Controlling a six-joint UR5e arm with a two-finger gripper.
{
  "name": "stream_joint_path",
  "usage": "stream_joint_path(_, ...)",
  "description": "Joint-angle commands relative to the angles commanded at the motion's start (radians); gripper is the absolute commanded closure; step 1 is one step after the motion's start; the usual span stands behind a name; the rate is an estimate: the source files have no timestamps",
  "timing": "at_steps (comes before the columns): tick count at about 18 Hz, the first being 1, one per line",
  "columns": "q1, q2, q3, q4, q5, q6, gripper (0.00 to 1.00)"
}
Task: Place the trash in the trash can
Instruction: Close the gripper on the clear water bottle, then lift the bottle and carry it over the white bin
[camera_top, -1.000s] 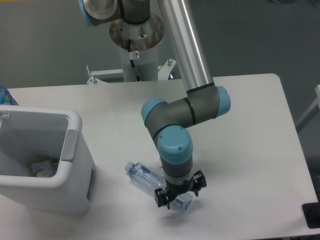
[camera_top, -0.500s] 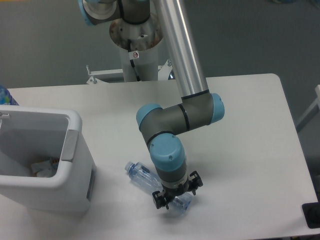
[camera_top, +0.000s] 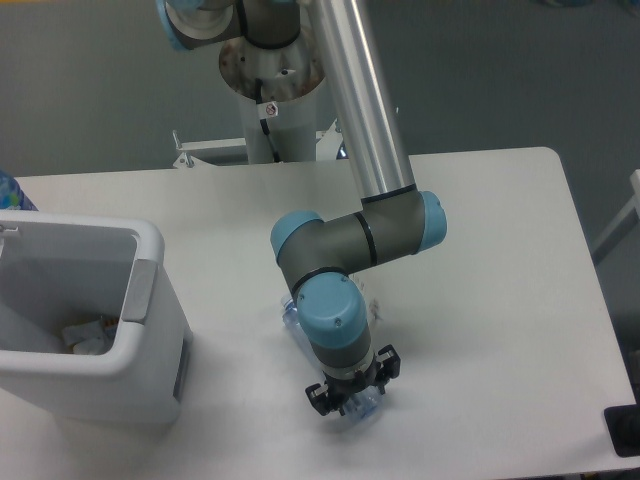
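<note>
White desk (camera_top: 500, 260) with rounded corners fills most of the view, grey floor behind and to the right. Arm base column (camera_top: 272, 90) stands at the desk's far edge. Silver UR5e arm (camera_top: 360, 100) slants down from the top, elbow with blue caps bent over desk centre, wrist pointing straight down near the front edge. White trash can (camera_top: 150, 300) with thick rim and grey side panel sits at the left edge, open; crumpled paper (camera_top: 88, 335) lies at its bottom. Clear plastic bottle (camera_top: 292, 318) lies on the desk under the wrist, mostly hidden by it, well apart from the can. Black pincer (camera_top: 348, 397) is down at the bottle's lower end, fingers either side of it; cannot tell if clamped or just around.
</note>
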Motion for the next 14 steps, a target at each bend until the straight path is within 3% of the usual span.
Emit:
stream_joint_path(7,0.002,0.023,0.044,-0.009,-0.032,0.003,0.44)
stream_joint_path(14,0.032,0.092,0.136,-0.008,-0.222,0.003,0.44)
